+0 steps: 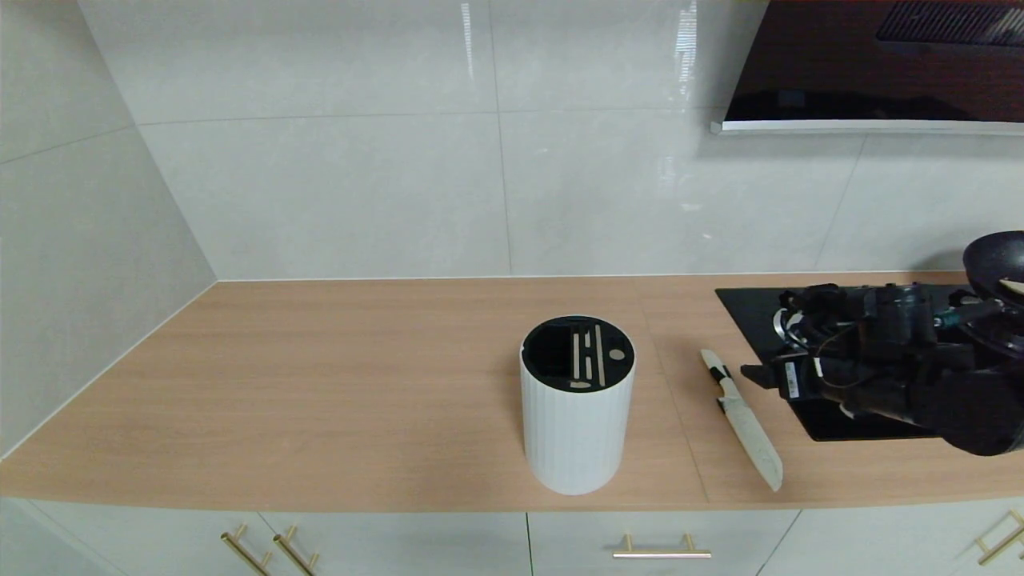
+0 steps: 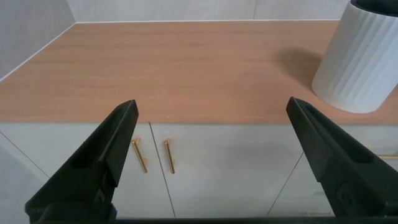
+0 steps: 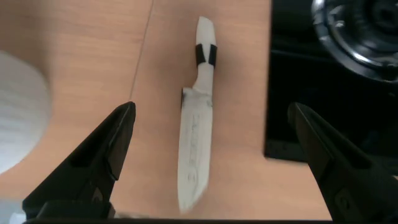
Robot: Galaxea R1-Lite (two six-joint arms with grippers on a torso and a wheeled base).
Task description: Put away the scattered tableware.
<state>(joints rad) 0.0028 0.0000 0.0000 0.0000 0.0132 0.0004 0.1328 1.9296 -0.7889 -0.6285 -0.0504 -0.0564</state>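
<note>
Right gripper [image 3: 210, 121], spread open, faces the white kitchen knife with black-banded handle [image 3: 194, 140]; its long axis lies across the closing line.

I read bright, even light from overhead in the head view. Vertical glare streaks sit high on the glossy wall tiles [image 1: 472, 32]. The holder [image 1: 574, 416] casts only a faint, soft shadow on the worktop [image 1: 320, 384]. The worktop's front edge bows toward the frame edges.
</note>
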